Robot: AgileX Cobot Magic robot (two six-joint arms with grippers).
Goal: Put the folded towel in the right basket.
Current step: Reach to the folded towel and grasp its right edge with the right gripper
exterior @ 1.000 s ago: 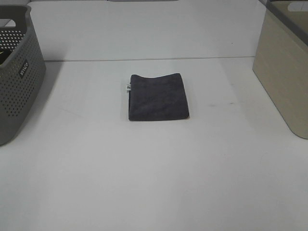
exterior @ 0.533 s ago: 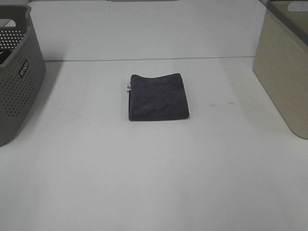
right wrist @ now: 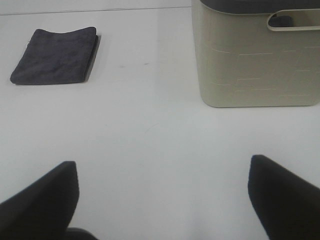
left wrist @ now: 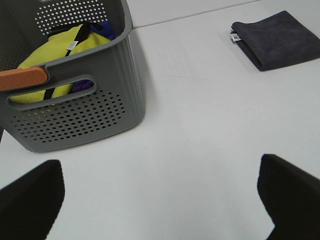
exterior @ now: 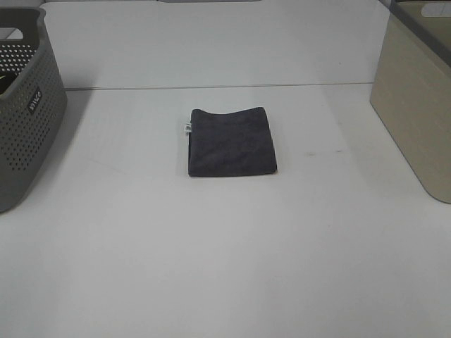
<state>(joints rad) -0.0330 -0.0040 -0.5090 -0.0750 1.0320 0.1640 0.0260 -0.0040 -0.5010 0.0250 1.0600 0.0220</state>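
A dark grey folded towel (exterior: 232,141) lies flat in the middle of the white table; it also shows in the left wrist view (left wrist: 277,39) and the right wrist view (right wrist: 56,62). The beige right basket (exterior: 417,98) stands at the table's right edge and shows in the right wrist view (right wrist: 255,60). Neither gripper appears in the exterior high view. My left gripper (left wrist: 160,197) is open and empty, far from the towel. My right gripper (right wrist: 162,200) is open and empty, with the towel and the basket ahead of it.
A grey perforated basket (exterior: 25,105) stands at the left edge; the left wrist view shows its wall (left wrist: 75,115) and yellow and purple cloth (left wrist: 65,45) inside. A seam (exterior: 211,87) crosses the table behind the towel.
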